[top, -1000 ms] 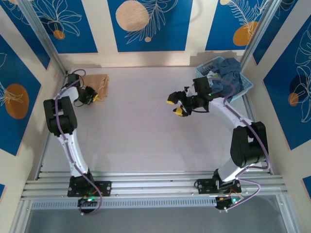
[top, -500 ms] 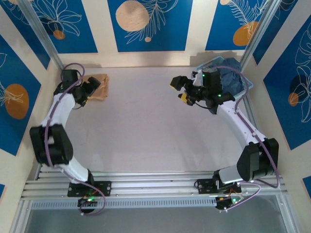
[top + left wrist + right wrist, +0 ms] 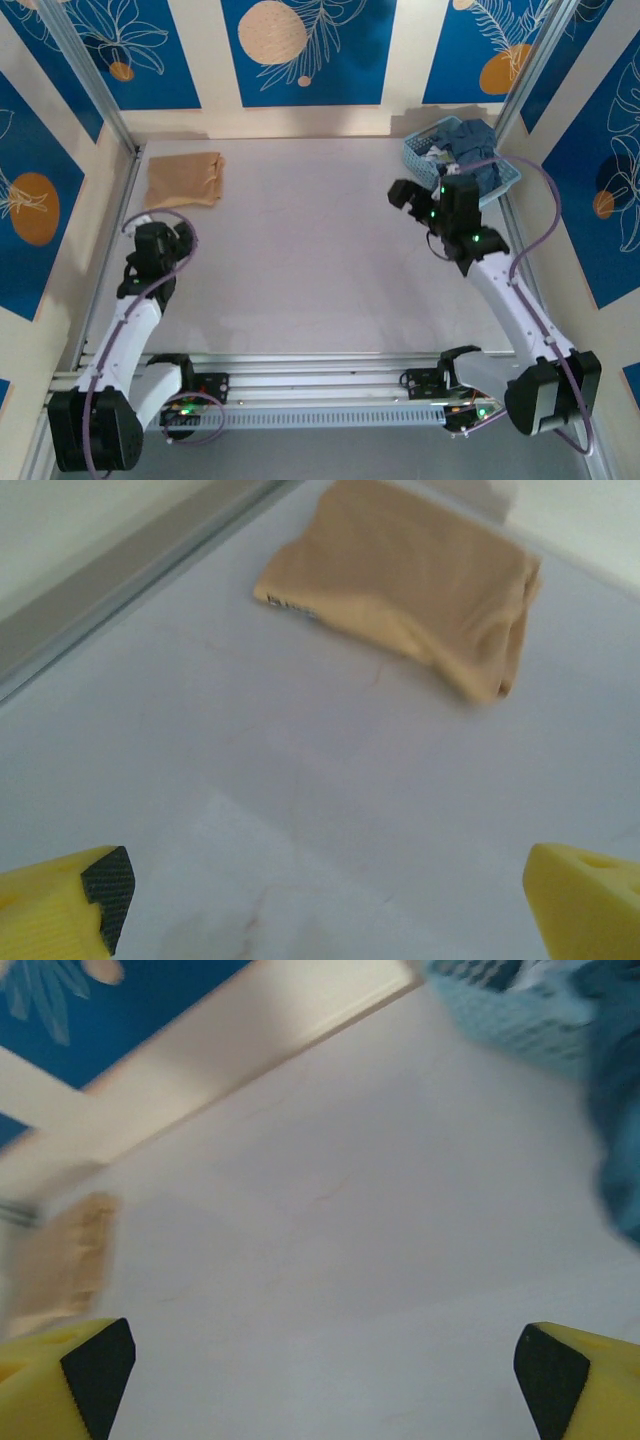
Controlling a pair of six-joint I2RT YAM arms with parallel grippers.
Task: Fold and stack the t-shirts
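**A:** How many t-shirts can be counted?

**B:** 1 tan-orange t-shirt (image 3: 185, 180) is seen, folded flat on the tabletop (image 3: 300, 270) at the far left corner. In the left wrist view a sliver of blue-and-white print is shown at one of its edges. The dusty-blue t-shirts (image 3: 468, 148) are bundled into 1 heap, so their number cannot be told.

**A:** And the containers?

**B:** 1 basket (image 3: 412, 155) is counted, made of light-blue lattice and set at the far right corner. The blue heap is held inside it and is piled above its rim. In the right wrist view its edge and some blue cloth are caught at the upper right, blurred.

**A:** What is seen of the grippers?

**B:** 2 are counted. The left gripper (image 3: 320, 905) is held low over the left side of the tabletop. It is pointed toward the tan-orange t-shirt and kept well apart from it. Its jaws are released and spread wide, with bare tabletop between them. The right gripper (image 3: 320, 1370) is held near the basket, on the side toward the tabletop's middle, and no contact is made with it. Its jaws are likewise released and spread wide.
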